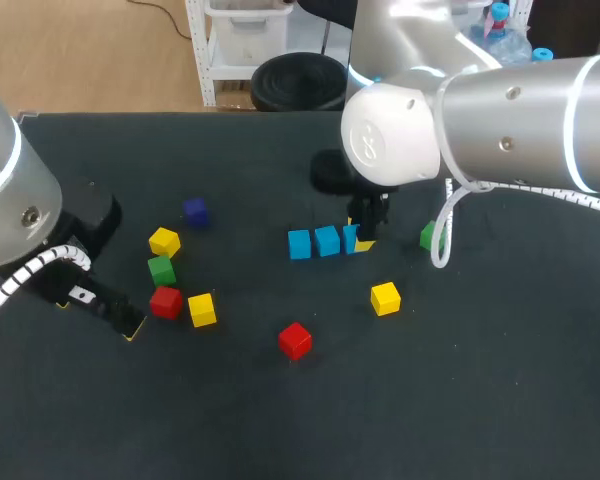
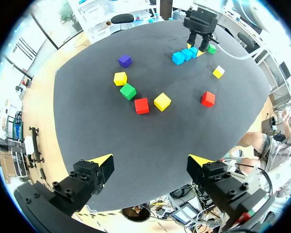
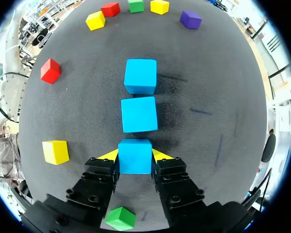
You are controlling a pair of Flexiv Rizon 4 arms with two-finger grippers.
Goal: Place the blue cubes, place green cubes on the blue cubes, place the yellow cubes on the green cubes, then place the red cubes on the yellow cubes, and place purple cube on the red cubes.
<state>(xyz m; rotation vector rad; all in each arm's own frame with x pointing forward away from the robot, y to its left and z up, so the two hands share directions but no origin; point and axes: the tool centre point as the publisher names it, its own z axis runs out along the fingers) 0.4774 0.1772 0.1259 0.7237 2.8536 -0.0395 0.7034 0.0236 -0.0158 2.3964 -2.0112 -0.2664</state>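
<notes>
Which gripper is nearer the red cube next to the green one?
Left. The left gripper sits near the red cube; right gripper is far off, shut on a blue cube.

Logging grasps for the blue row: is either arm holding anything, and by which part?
The right gripper holds the end blue cube, jaws on two opposite side faces. The left gripper holds nothing.

A robotics lab is showing its hand: two grey jointed machines, the left arm and the right arm, are hanging over a dark-topped table, white spiral-wrapped cables are trailing from them, and small coloured cubes (blue, green, yellow, red, one purple) are lying across the surface.
</notes>
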